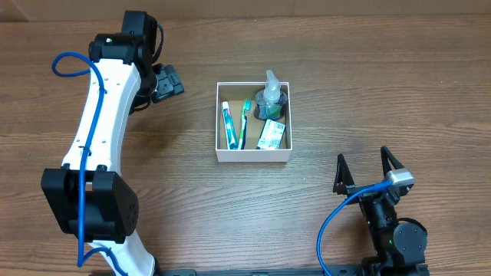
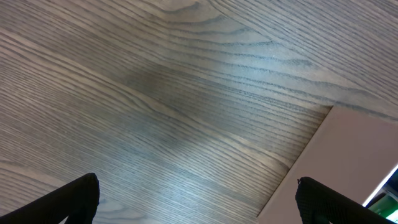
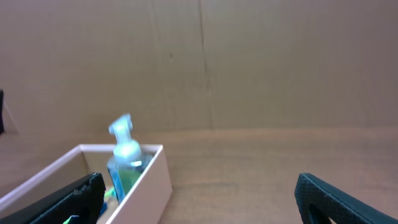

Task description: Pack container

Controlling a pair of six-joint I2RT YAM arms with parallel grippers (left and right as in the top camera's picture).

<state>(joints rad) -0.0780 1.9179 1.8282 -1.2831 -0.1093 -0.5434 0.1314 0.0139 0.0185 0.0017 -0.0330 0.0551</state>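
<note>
The container is a white-walled square box with a brown inside, in the middle of the table. In it lie a toothpaste tube, a green toothbrush, a green-and-white packet and a clear pump bottle. My left gripper is open and empty, left of the box; its wrist view shows the box's wall beside the right finger. My right gripper is open and empty, near the table's front right. Its wrist view shows the box and bottle.
The wooden table runs all round the box. A brown cardboard wall stands behind the table in the right wrist view. Blue cables run along both arms.
</note>
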